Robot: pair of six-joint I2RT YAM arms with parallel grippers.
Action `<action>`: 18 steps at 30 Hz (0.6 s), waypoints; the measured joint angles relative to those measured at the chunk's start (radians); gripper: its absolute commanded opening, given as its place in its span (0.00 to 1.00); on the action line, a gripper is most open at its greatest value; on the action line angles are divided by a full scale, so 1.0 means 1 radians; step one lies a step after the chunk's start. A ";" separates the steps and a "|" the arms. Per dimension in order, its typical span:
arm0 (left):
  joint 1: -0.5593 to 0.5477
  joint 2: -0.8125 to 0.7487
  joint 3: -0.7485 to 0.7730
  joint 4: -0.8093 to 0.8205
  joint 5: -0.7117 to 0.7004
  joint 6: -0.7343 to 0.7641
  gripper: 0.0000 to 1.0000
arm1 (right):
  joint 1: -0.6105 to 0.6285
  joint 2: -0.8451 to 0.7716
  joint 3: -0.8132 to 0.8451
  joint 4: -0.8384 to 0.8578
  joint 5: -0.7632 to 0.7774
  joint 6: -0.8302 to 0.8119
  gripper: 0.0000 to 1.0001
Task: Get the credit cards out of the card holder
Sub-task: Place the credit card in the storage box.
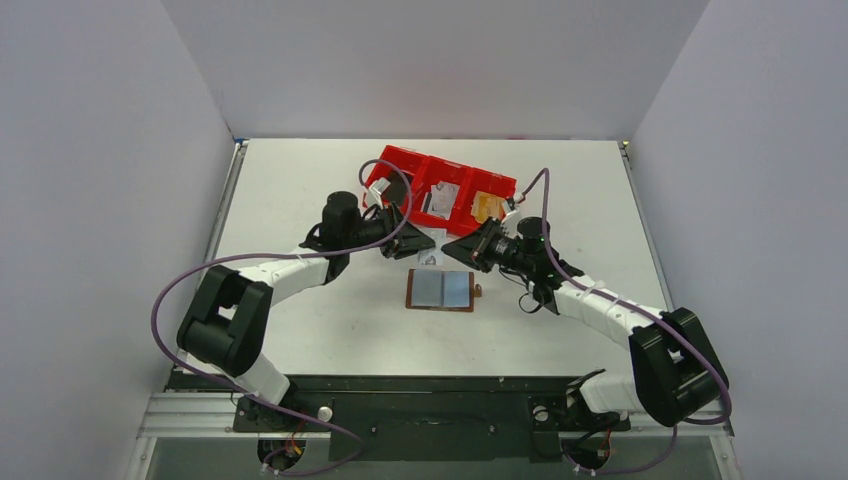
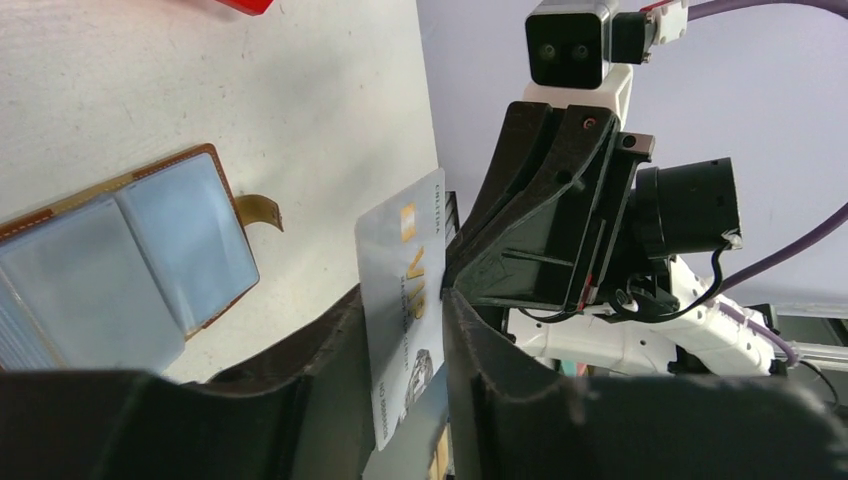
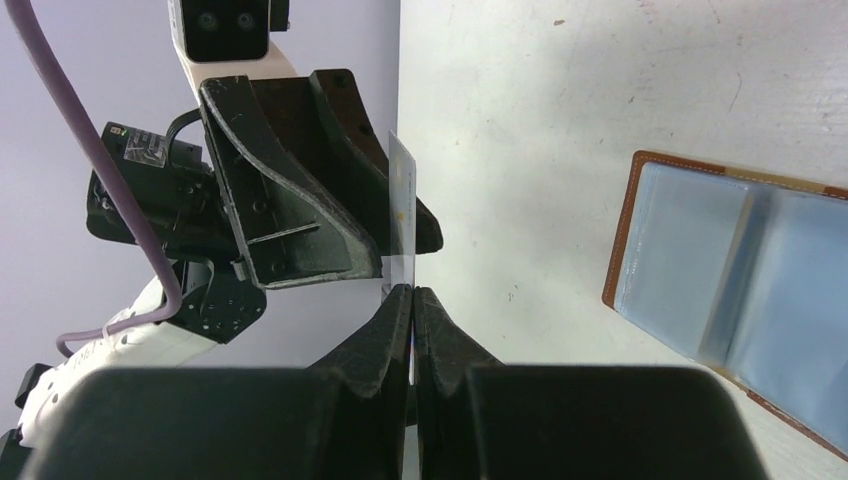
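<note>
The card holder [image 1: 441, 290] lies spread open and flat near the middle of the bench [image 1: 300, 180], its clear pockets facing up and its small strap [image 2: 262, 208] sticking out toward the right edge. Its brown border shows all round. Whether any card sits in the pockets cannot be told.

Just on the far side of the holder, the two hands meet tip to tip above the bench with the pale blue card [image 2: 392, 250] between them. The card is held roughly flat, clear of the holder and of the bench surface, with a gold chip and gold lettering on the face seen by the left wrist camera.

The right hand [image 3: 411, 292] is pinched fully together on one long side of the card — the thin edge runs straight in between its fingertips.

The left hand [image 2: 403, 300] is about a quarter open. Its two fingers stand on either side of the card's other long edge, and the gap between them is far wider than the card is thick. The card leans across that gap close to one finger, but whether either pad actually presses on it cannot be told.

A red tray [image 1: 440, 168] sits askew toward the far edge of the bench, beyond both hands. Its compartment nearest the right edge holds a flat tan-gold thing [image 1: 487, 207], too small to identify.
</note>
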 measured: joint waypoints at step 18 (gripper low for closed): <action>0.000 0.037 0.145 -0.254 -0.110 0.153 0.00 | 0.011 -0.088 0.117 -0.364 0.187 -0.230 0.74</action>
